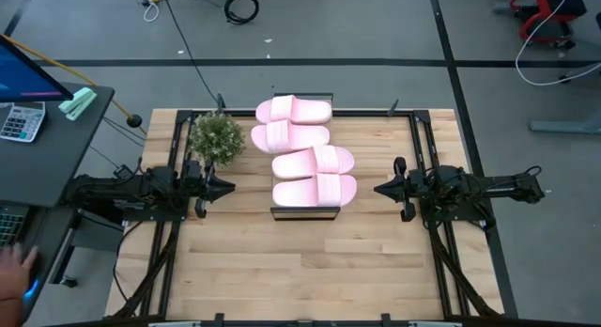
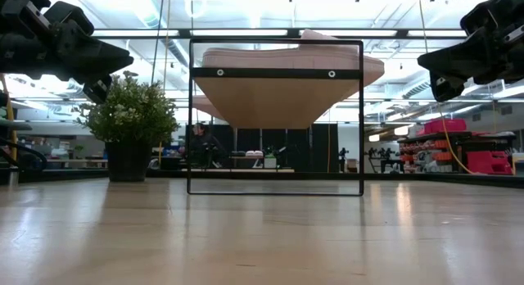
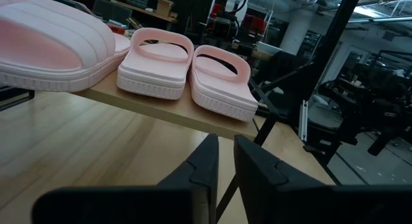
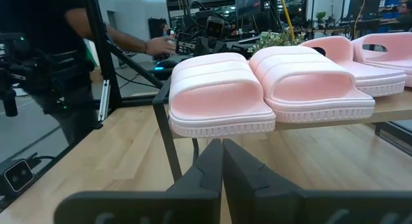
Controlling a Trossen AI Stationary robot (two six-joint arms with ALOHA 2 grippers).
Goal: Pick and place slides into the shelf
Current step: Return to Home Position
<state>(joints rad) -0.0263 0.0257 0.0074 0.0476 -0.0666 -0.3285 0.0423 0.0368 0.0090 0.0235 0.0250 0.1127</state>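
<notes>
All four pink slides [image 1: 313, 162] lie soles down on the shelf [image 2: 262, 101], lined up along its top board and filling it from end to end. The left end effector [image 1: 225, 187] hangs above the worktop [image 1: 310, 271] on one side of the shelf, near it but not touching. Its fingers [image 3: 205, 161] are parted by only a narrow slit and hold nothing. The right end effector [image 1: 380, 188] faces it from the other side, fingers pressed together and empty. A potted plant [image 1: 216, 136] stands on the worktop beside the shelf, close to the left arm.
</notes>
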